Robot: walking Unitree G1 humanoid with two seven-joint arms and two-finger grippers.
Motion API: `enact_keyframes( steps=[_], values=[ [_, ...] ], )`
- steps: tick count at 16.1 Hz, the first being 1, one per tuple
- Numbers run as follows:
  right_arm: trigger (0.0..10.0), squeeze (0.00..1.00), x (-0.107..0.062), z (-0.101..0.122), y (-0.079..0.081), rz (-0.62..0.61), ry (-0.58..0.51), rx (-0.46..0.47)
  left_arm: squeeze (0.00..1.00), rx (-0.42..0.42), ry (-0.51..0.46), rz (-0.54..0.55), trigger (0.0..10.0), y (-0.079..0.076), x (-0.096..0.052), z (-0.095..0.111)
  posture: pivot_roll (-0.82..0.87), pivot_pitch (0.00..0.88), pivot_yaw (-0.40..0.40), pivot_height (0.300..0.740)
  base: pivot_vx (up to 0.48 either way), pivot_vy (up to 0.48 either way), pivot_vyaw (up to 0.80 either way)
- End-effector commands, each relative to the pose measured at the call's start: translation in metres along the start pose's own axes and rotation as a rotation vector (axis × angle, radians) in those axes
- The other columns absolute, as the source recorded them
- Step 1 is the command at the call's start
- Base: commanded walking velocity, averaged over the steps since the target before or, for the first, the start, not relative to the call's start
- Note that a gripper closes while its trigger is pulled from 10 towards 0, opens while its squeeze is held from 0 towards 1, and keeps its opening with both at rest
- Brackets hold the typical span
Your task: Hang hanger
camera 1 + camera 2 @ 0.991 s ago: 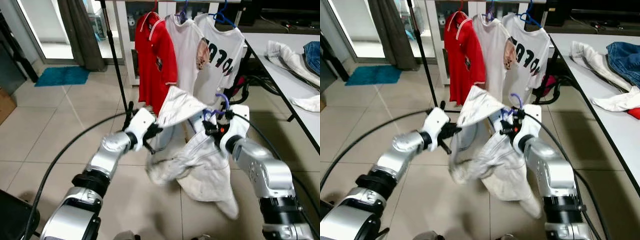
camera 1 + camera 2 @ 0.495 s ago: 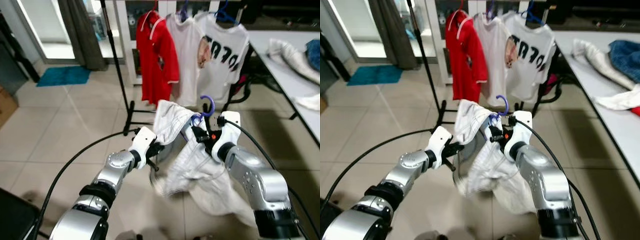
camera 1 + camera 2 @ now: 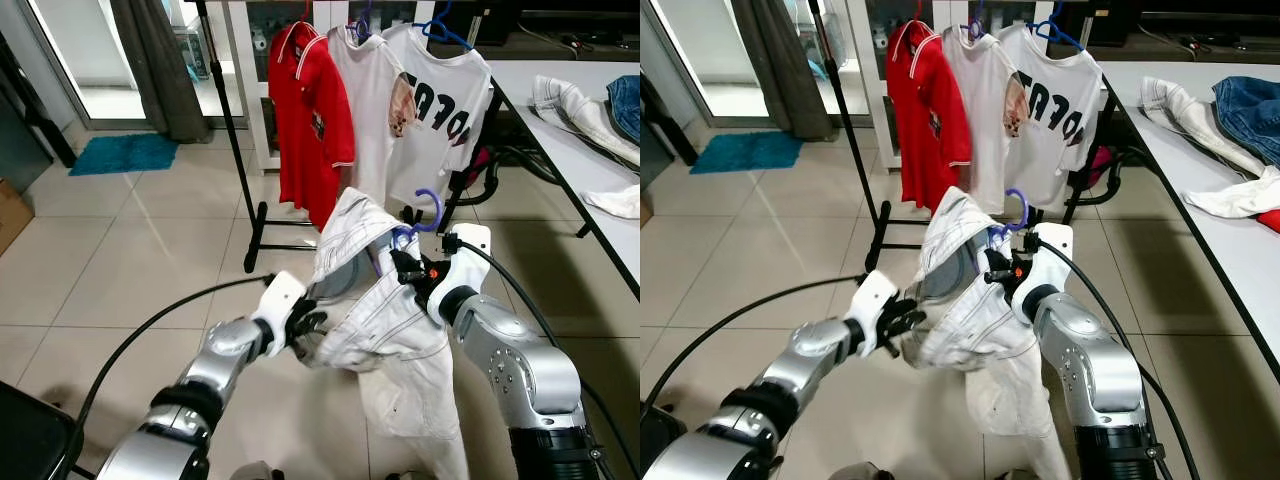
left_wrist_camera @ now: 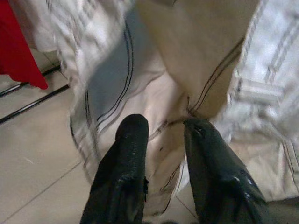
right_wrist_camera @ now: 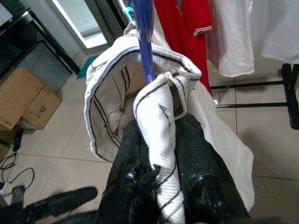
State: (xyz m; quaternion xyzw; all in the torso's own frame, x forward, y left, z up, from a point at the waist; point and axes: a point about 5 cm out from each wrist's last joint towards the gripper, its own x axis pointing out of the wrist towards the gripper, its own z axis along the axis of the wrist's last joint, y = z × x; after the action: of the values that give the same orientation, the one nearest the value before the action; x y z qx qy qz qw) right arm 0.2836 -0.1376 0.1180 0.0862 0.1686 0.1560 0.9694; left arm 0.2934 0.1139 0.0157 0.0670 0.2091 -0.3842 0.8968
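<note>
A white garment with dark stripes (image 3: 385, 310) hangs on a purple hanger, whose hook (image 3: 432, 205) sticks up above my right gripper (image 3: 410, 268). That gripper is shut on the hanger's neck and the bunched waistband (image 5: 161, 126), with the purple stem (image 5: 144, 42) rising past its fingers. My left gripper (image 3: 308, 325) sits low at the garment's left side, and its fingers are open and empty, with the cloth (image 4: 166, 140) beyond them. Ahead stands the black clothes rack (image 3: 235, 120) with a red shirt (image 3: 310, 110) and two white shirts (image 3: 440, 110) hanging from it.
A white table (image 3: 560, 130) with piled clothes runs along the right. A black cable (image 3: 130, 345) arcs over the tiled floor on the left. The rack's base (image 3: 275, 240) lies just ahead. A teal mat (image 3: 120, 152) is far left, and cardboard boxes (image 5: 28, 98) stand nearby.
My left gripper has dropped a little at the garment's left side. The right gripper still holds the hanger, with the hook now more upright. The camera has not noticeably shifted.
</note>
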Motion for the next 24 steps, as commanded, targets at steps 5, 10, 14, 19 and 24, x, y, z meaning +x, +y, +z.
enact_keyframes(
  steps=[5,10,14,19,24],
  values=[
    [0.0,0.0,-0.01,-0.007,-0.013,-0.111,-0.023,-0.152,1.0,-0.006,-0.176,0.163,10.0,0.016,-0.018,0.015,-0.07,0.0,0.073,0.74,0.0,0.0,0.0],
    [0.0,0.0,-0.012,-0.045,-0.038,-0.272,-0.001,-0.137,0.0,-0.002,-0.234,0.315,10.0,0.018,-0.04,0.015,-0.02,0.0,0.027,0.74,0.0,0.0,0.0],
    [0.0,0.0,-0.001,-0.068,-0.042,-0.225,0.034,-0.047,0.0,-0.042,-0.185,0.374,10.0,0.02,-0.042,0.007,-0.01,0.0,0.039,0.74,0.0,0.0,0.0],
    [10.0,0.0,0.0,-0.102,-0.057,-0.233,0.1,0.013,0.0,-0.164,-0.116,0.417,10.0,0.018,-0.035,-0.016,-0.02,0.0,0.049,0.74,0.0,0.0,0.0],
    [10.0,0.0,-0.019,-0.157,-0.083,-0.363,0.315,-0.024,0.0,-0.342,0.21,0.433,10.0,-0.022,-0.051,-0.107,-0.01,0.0,0.007,0.74,0.0,0.0,0.0]
  ],
)
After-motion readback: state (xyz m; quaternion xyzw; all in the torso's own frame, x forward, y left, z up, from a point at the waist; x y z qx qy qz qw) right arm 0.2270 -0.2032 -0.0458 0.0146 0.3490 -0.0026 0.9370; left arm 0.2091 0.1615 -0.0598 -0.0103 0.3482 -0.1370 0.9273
